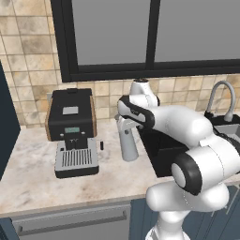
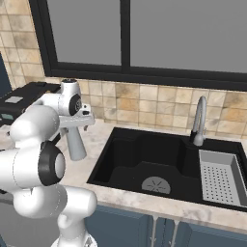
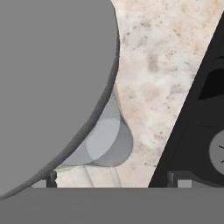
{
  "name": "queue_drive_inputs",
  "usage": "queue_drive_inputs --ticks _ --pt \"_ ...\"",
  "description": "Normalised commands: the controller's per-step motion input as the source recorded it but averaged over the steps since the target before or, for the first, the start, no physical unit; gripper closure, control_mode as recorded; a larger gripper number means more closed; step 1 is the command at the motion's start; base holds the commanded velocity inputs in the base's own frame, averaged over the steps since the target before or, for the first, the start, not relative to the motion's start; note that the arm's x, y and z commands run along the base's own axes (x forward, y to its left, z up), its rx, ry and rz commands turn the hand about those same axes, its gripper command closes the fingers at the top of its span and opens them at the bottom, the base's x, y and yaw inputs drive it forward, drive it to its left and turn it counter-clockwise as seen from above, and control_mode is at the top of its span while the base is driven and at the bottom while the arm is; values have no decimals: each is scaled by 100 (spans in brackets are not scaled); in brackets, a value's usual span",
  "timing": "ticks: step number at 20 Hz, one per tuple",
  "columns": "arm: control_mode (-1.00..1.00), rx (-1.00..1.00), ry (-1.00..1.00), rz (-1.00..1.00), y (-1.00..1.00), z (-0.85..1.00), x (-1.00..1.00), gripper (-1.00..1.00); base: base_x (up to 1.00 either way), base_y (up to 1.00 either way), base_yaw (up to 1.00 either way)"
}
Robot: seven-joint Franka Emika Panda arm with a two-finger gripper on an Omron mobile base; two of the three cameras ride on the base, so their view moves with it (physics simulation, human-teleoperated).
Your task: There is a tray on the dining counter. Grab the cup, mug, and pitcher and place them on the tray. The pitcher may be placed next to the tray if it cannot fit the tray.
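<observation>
Pale counter [image 1: 37,183] holds pitcher [image 1: 127,145] upright, fingers [image 3: 179,180] spread wide around it

Pitcher [image 3: 57,78]: grey, very close, covering the upper left, its rounded base lower down near centre. Counter [image 3: 153,74]: pale marbled stone, a band running top to bottom beside the pitcher. Sink [image 3: 201,131]: black basin along the right edge, round drain partly visible.

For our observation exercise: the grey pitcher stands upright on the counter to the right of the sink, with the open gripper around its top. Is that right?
Not quite. The pitcher stands to the left of the sink, between it and the coffee machine, as the left base view shows. It is upright on the counter, with the open gripper at its top.
</observation>
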Motion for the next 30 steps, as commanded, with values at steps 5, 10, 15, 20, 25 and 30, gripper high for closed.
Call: queue_drive_inputs --ticks 5,10,15,20,25,30 --pt "-100 0 0 0 0 -15 -4 -100 0 0 0" --pt "-100 0 0 0 0 -21 0 -100 0 0 0" --pt "-100 0 0 0 0 -35 0 -100 0 0 0" --pt "-100 2 3 0 0 -44 0 -100 0 0 0" --pt "-100 5 7 0 3 -29 -5 -100 0 0 0" --pt "-100 0 0 0 0 0 0 -100 0 0 0"
